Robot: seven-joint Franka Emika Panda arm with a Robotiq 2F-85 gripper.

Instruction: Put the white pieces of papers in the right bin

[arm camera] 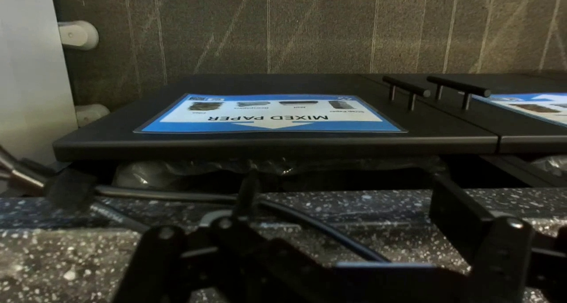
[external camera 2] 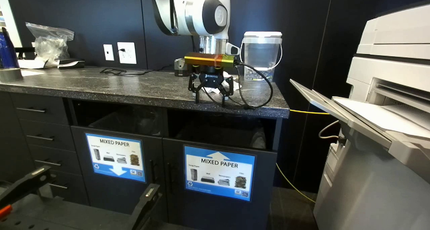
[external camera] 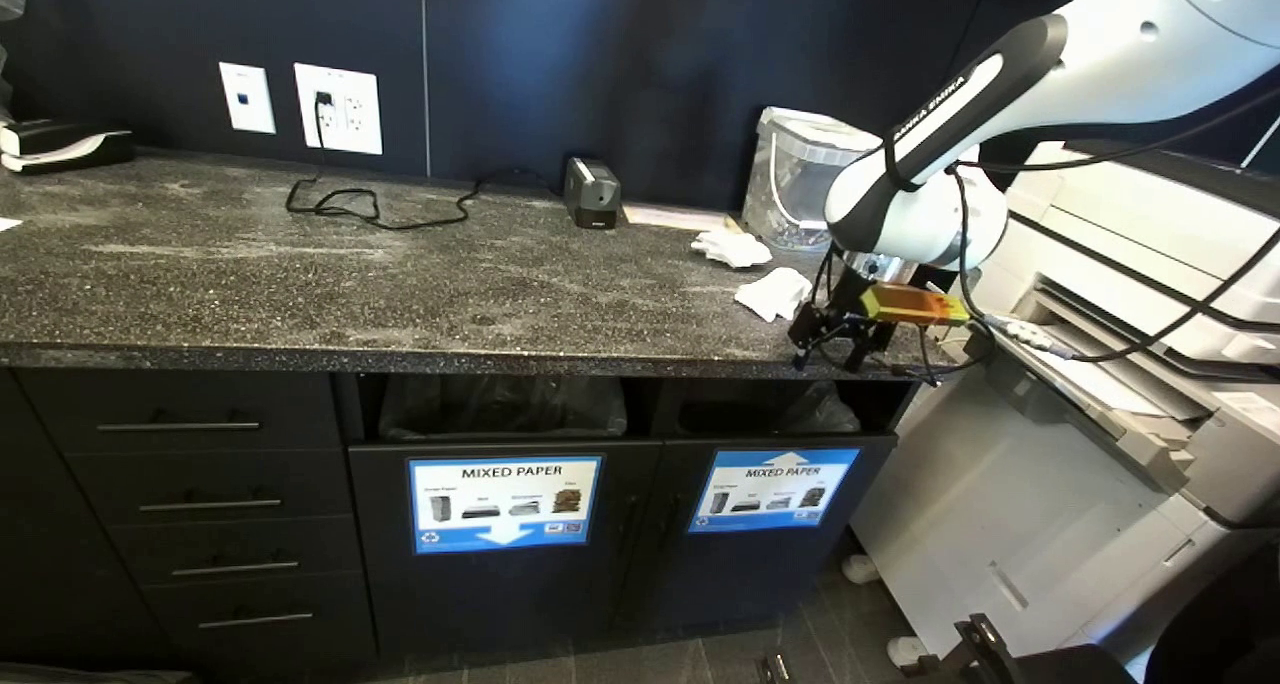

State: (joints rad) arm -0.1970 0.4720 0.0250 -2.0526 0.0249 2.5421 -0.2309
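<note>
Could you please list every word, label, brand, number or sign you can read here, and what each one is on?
"MIXED PAPER": left sign in both exterior views, with a down arrow.
"MIXED PAPER": right sign, with an up arrow.
"Scrap Paper": right sign.
"Files": right sign.
"ROBOTIQ": claw.
"ANKA EMIKA", its start unclear: arm.
Too small or blurred: the signs' other print, and any on the sharpener.

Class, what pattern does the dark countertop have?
The countertop is speckled with pale flecks, clearest in the wrist view.
</note>
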